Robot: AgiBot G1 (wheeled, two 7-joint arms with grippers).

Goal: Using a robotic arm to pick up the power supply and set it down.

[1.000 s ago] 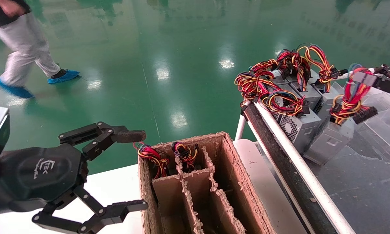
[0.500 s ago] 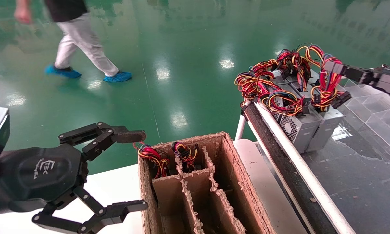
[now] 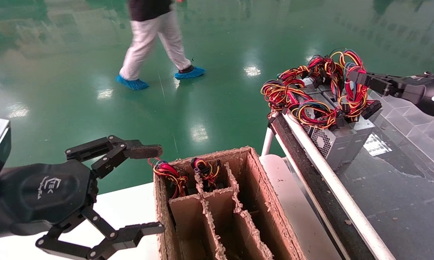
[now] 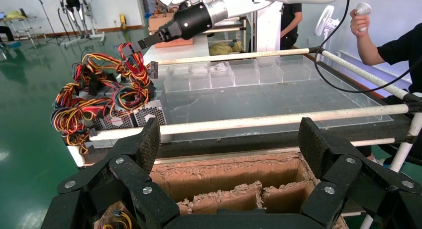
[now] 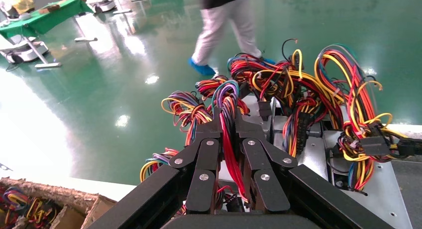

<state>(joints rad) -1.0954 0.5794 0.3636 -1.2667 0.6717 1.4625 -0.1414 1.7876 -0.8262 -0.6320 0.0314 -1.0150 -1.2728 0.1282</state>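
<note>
The power supply (image 3: 361, 134) is a grey metal box with a mostly red wire bundle (image 3: 354, 94). It stands beside the other grey boxes at the far end of the dark belt. My right gripper (image 3: 355, 76) is shut on that bundle above the box. In the right wrist view the fingers (image 5: 228, 123) clamp the red wires (image 5: 231, 150), and the box itself is hidden under them. The left wrist view shows the right arm (image 4: 199, 17) holding the bundle (image 4: 133, 64). My left gripper (image 3: 157, 188) stands open and empty at the near left, beside the cardboard box; it appears again (image 4: 230, 142) in its own view.
A cardboard box (image 3: 261, 187) with dividers stands in front, with wire bundles (image 3: 170, 175) in two far cells. Other power supplies (image 3: 323, 141) crowd the belt behind a white rail (image 3: 325, 167). Clear trays (image 4: 239, 72) lie beyond. A person (image 3: 155, 39) walks on the green floor.
My right gripper has carried the power supply leftward, from hanging tilted over the belt to beside the other boxes. The person has walked rightward. The left arm has not moved.
</note>
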